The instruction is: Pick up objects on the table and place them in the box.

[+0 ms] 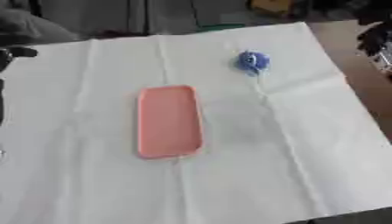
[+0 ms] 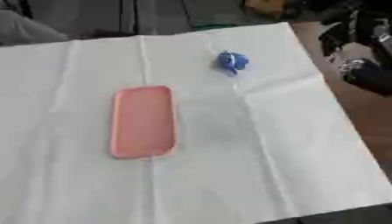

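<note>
Right eye view shows you the pink tray (image 2: pixel 143 121) lying flat mid-counter on the white cloth (image 2: pixel 291 144), a small blue object (image 2: pixel 231 61) well beyond it, your right hand (image 2: pixel 366 65) off the counter's right edge, fingers unreadable

A flat tray (image 1: pixel 169 121) lies mid-cloth (image 1: pixel 306 144); a small round object (image 1: pixel 252 61) sits behind it, to the right.

There is no writing, label, brand, number or sign here that can be read. The pink tray (image 1: pixel 169 121) near the middle of the bench (image 1: pixel 306 153) has a plain face, the small blue thing (image 1: pixel 252 61) toward the far right corner bears no legible mark, and the white cover is blank.
</note>
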